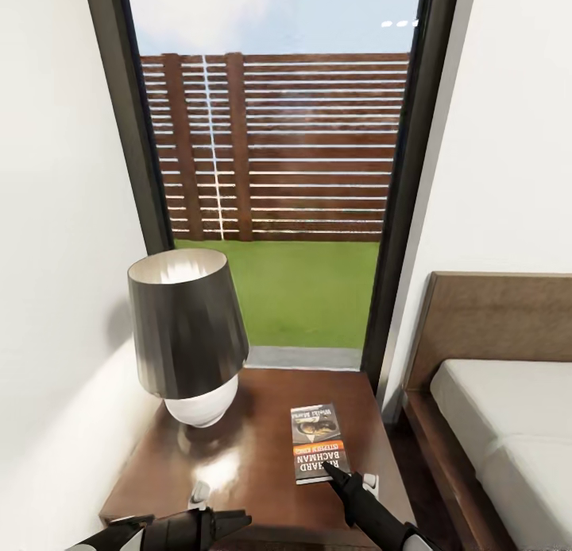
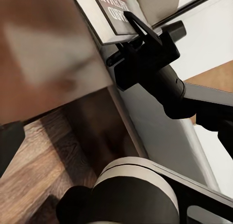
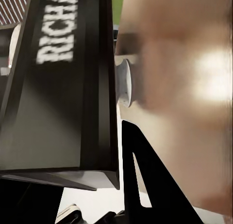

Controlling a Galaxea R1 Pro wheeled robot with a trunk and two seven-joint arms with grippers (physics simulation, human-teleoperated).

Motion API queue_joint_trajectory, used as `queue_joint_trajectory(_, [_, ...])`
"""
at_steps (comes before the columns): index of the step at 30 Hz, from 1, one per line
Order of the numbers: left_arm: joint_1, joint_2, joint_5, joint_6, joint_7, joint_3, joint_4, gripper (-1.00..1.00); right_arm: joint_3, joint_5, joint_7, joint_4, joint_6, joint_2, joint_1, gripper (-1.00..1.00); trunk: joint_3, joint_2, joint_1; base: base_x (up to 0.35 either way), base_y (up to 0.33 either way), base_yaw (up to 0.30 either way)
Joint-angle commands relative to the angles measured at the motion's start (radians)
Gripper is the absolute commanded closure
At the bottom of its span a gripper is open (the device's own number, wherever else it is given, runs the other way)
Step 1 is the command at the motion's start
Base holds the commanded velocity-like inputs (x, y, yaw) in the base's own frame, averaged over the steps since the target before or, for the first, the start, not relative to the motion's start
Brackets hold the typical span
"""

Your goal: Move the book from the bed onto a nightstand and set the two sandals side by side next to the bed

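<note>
The book [image 1: 318, 443] is at my right gripper above the nightstand [image 1: 254, 455], cover up, its orange band and white lettering toward me, near the table's front right part and just beside the lamp [image 1: 187, 336] with its dark shade and white base. My right gripper [image 1: 337, 473] sits at the book's near edge; in the right wrist view one dark finger [image 3: 145, 185] stands alongside the cover [image 3: 58, 88], and the left wrist view shows a fingertip [image 2: 138, 25] reaching over the book's corner [image 2: 114, 15]. I cannot tell from these pictures whether the jaws are clamped on the cover or already slack. My left gripper [image 1: 230, 523] hovers low over the table's front edge, apparently holding nothing, though its jaw gap is unclear. The bed [image 1: 508, 424] stands just to the right. I judge the book step not yet finished: next I should lower the book onto the nightstand, let the fingers go, lift the right arm straight off without dragging the paperback, then turn to look for the sandals.
</note>
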Motion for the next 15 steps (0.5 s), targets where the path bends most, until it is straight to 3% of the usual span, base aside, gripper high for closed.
queue_joint_trajectory(1, [0.000, 0.000, 0.008, 0.007, -0.003, -0.008, -0.001, -1.00, 0.005, -0.012, 0.001, 0.000, 0.008, -0.001, -0.001, 1.00, -0.004, -0.008, 0.004, 0.000, 0.000, 0.000])
queue_joint_trajectory(6, [0.000, 0.000, 0.008, 0.007, -0.003, -0.008, -0.001, -1.00, 0.006, -0.012, 0.001, 0.000, 0.008, -0.001, -0.001, 1.00, -0.020, -0.043, 0.023, 0.000, 0.000, 0.000])
queue_joint_trajectory(15, [0.000, 0.000, 0.009, 0.007, -0.004, -0.006, -0.001, -1.00, 0.006, -0.012, 0.000, 0.000, 0.008, -0.001, -0.001, 1.00, -0.020, -0.043, 0.023, 0.000, 0.000, 0.000])
